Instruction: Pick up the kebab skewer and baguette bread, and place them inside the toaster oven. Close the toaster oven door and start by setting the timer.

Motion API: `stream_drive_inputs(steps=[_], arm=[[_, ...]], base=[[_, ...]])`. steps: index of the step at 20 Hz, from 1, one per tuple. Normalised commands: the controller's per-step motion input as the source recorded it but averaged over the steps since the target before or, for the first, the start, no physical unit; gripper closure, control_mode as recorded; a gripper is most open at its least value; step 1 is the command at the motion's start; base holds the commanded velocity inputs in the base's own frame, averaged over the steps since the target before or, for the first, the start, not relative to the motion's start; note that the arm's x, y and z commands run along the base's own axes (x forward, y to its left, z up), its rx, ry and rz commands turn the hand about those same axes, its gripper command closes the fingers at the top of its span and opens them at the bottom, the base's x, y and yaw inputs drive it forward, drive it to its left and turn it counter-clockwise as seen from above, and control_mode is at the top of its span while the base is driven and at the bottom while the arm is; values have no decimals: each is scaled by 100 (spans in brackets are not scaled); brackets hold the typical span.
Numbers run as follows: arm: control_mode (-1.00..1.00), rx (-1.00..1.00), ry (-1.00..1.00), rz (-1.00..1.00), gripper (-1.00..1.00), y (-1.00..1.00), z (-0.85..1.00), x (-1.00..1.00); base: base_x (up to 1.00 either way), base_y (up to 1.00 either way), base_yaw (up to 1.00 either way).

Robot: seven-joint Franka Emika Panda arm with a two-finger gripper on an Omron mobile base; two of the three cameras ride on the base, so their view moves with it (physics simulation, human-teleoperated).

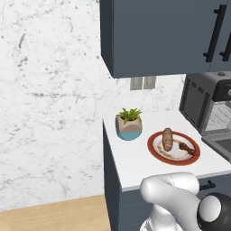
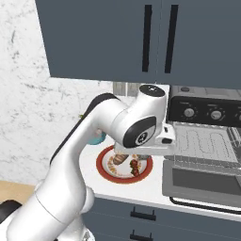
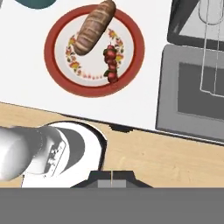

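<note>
- Tool [image 3: 112,175] jaws fully closed, empty; it looks down over the tabletop [image 3: 26,87] edge, well above the plate.
- Red-rimmed plate [image 3: 56,72] on the white tabletop, just left of the toaster oven [image 1: 195,101].
- Baguette bread [image 3: 93,27] lies diagonally across the plate, one end over the rim.
- Kebab skewer [image 3: 110,63] lies on the plate beside the bread, apart from it.
- Toaster oven door [image 3: 192,94] is dropped open, flat over the tabletop; wire rack [image 2: 204,143] visible inside.
- Timer knobs [image 2: 189,112] along the oven's top panel.
- Potted plant [image 1: 129,122] behind the plate, near the wall.
</note>
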Motion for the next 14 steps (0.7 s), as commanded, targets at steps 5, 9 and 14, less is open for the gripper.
stream_drive_inputs(steps=[5,9,14], arm=[[-100,9,25,-6,100,98,-6,52],[-100,0,23,15,-100,99,-53,48],[-100,-4,16,17,-100,27,-81,29]], base=[[0,0,0],[0,0,0],[0,0,0]])
